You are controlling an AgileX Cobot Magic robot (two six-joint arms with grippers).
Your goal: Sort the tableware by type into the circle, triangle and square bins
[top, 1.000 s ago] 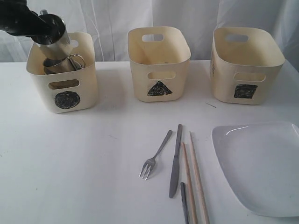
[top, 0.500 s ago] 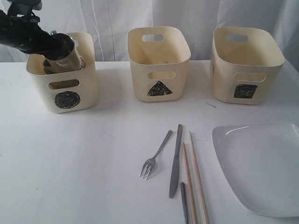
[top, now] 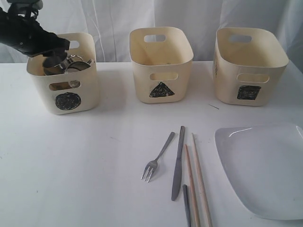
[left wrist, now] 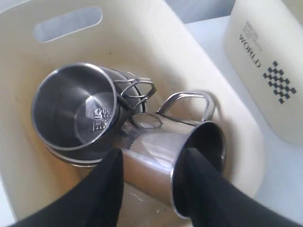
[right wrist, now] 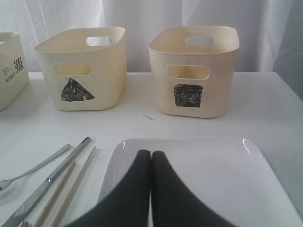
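Nearest on the desk, unsorted: wooden chopsticks (top: 196, 184), steel knife (top: 177, 163), steel fork (top: 158, 156), large white squarish plate (top: 265, 165). Above the plate, right end effector (right wrist: 151, 161) pinched shut, empty. Farther back, triangle-marked cream tub (top: 161, 71) and square-marked cream tub (top: 248, 71). In the circle-marked cream tub (top: 66, 90), three steel handled mugs (left wrist: 75, 111), one lying sideways between the parted tips of the left end effector (left wrist: 152, 158), seemingly let go.

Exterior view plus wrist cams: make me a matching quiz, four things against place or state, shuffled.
Sides are as the exterior view shows them.

Things:
1. tipped mug
2. fork
3. plate
4. right hand

Place or state:
A. shut, holding nothing
B. right of the chopsticks
C. inside the circle bin
D. left of the knife

Pairs: 1-C, 2-D, 3-B, 4-A
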